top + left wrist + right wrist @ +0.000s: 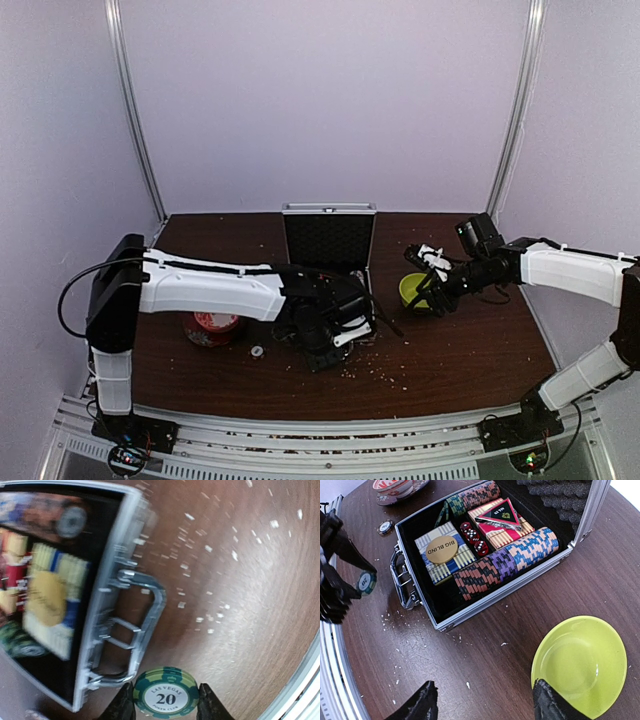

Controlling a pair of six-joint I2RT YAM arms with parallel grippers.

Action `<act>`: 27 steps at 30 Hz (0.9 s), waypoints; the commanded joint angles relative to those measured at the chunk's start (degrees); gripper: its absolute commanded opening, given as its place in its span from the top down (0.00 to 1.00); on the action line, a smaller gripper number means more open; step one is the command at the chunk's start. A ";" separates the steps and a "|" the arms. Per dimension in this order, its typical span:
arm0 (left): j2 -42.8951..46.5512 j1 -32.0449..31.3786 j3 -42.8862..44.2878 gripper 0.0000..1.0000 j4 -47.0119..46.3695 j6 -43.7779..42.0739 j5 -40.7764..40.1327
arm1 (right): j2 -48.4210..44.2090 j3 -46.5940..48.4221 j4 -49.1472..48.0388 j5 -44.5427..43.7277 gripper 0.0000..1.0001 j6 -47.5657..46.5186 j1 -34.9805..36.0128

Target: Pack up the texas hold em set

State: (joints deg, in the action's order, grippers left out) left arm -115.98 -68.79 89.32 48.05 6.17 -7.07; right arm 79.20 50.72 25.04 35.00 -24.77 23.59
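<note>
The silver case (496, 593) lies open, its lid (328, 238) upright. It holds rows of striped chips (512, 560), two card decks (451, 562), red dice (472, 536), a round "Big Blind" button (441, 549) and a triangular button (500, 514). My left gripper (166, 700) is shut on a green "20" chip (165, 694), just in front of the case handle (147, 625). It also shows in the right wrist view (350, 585). My right gripper (482, 702) is open and empty, over the table beside the lime-green bowl (580, 662).
A loose chip (385, 526) lies on the table left of the case, near the red tin (210, 327). White crumbs are scattered over the brown table (240, 580). The table's front rail (300, 690) is close to my left gripper.
</note>
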 commanded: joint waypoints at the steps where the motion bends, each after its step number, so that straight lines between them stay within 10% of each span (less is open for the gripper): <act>1: 6.45 2.92 -2.45 0.64 -3.70 4.67 -9.12 | 0.40 0.34 0.20 0.76 0.34 -0.54 -0.30; 27: 5.37 14.57 -14.00 0.66 -25.56 4.18 -11.58 | 0.75 0.16 0.49 0.56 0.34 -0.63 -0.29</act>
State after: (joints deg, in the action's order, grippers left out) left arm -108.95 -54.59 73.78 25.67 11.55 -19.33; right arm 79.20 50.72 25.08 35.07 -25.21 23.59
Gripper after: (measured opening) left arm 0.362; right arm 0.657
